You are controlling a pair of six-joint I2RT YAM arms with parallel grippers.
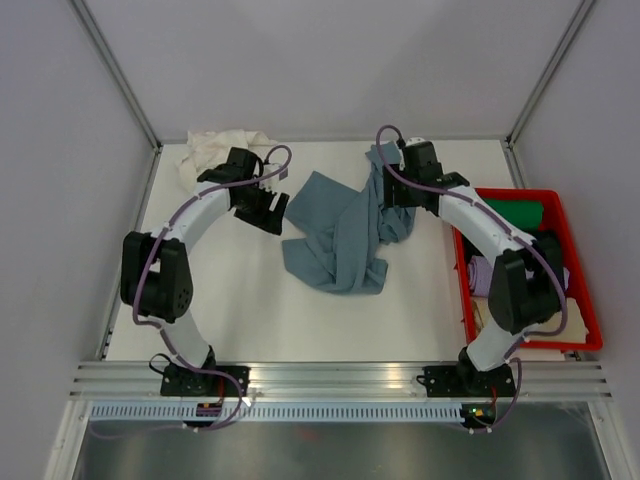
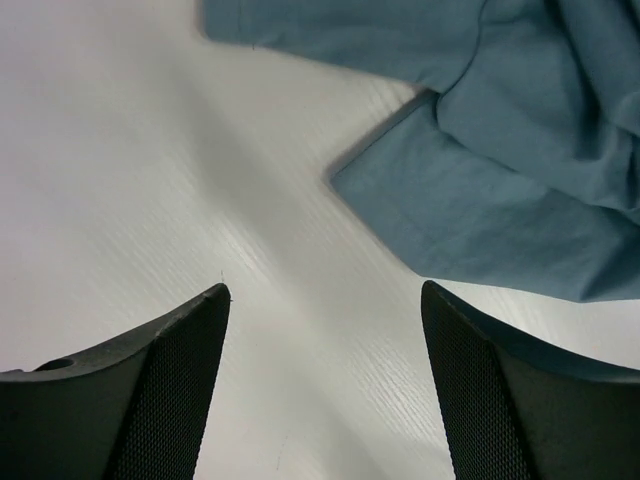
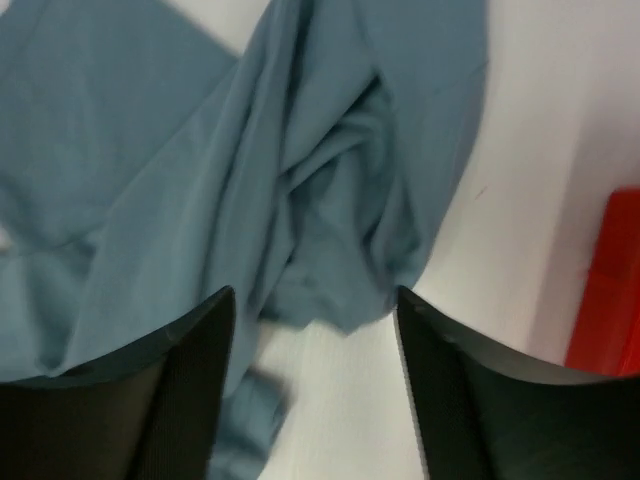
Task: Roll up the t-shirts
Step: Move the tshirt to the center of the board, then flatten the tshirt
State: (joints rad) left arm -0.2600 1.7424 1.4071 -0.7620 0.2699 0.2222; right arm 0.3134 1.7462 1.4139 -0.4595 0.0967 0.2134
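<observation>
Slate-blue cotton t-shirt [image 1: 340, 235] crumpled at tabletop [image 1: 240, 300] centre; cream-white cotton t-shirt [image 1: 215, 148] bunched at 11 o'clock.
Left jaws and right jaws are found wide open, nothing held. Fabric is judged light, limp and unbreakable; a hem corner is advised for the hold.

Top view: bright, even, diffuse light from overhead. The white worktop [image 1: 250, 300] is close to washed out but shows no hard glare. Shadows are soft and short, hugging the arms and the folds of the slate-blue t-shirt [image 1: 345, 235]. Focus is sharp throughout.

Left wrist view: a broad soft shadow runs diagonally across the worktop. The left gripper [image 2: 325, 290] is dark and underexposed, its mesh texture just readable.

Right wrist view: soft overall, cloth folds smeared. The right gripper [image 3: 315, 295] has blurred edges. The red bin [image 3: 605, 280] at the right edge is out of focus.
</observation>
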